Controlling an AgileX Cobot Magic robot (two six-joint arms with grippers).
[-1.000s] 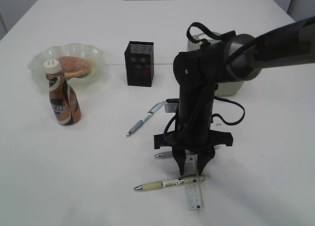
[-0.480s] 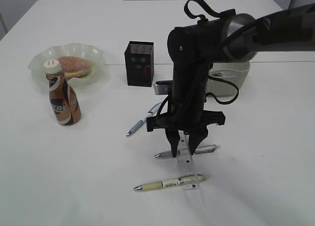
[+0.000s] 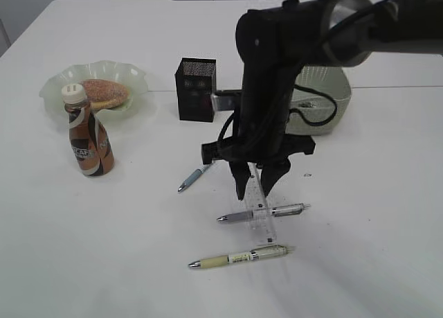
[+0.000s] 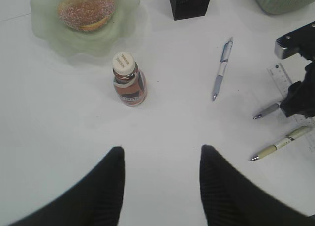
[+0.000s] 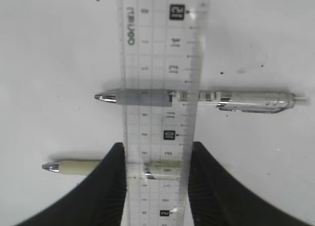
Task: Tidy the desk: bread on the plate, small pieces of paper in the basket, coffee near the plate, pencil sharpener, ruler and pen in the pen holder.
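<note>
My right gripper (image 3: 253, 192) (image 5: 157, 147) is shut on the clear ruler (image 3: 264, 217) (image 5: 160, 88) and holds it lengthwise above the desk (image 3: 138, 221), its free end hanging over a silver pen (image 3: 280, 210) (image 5: 246, 100). A cream pen (image 3: 239, 257) (image 5: 74, 166) lies nearer the front, and a blue pen (image 3: 195, 176) lies to the left. The black mesh pen holder (image 3: 196, 89) stands behind the gripper. The bread (image 3: 105, 93) lies on the green plate (image 3: 52, 89), with the coffee (image 3: 88, 141) just in front. My left gripper (image 4: 161, 149) hangs open over bare desk. Pencil sharpener and paper pieces are out of view.
The sage-green basket (image 3: 325, 100) stands at the back right, partly hidden by my right arm (image 3: 277, 68). In the left wrist view the coffee (image 4: 129, 83) and blue pen (image 4: 221, 68) lie ahead of the open fingers.
My right gripper has risen and moved back and left toward the pen holder, lifting the ruler off the cream pen. The left gripper has barely changed.
</note>
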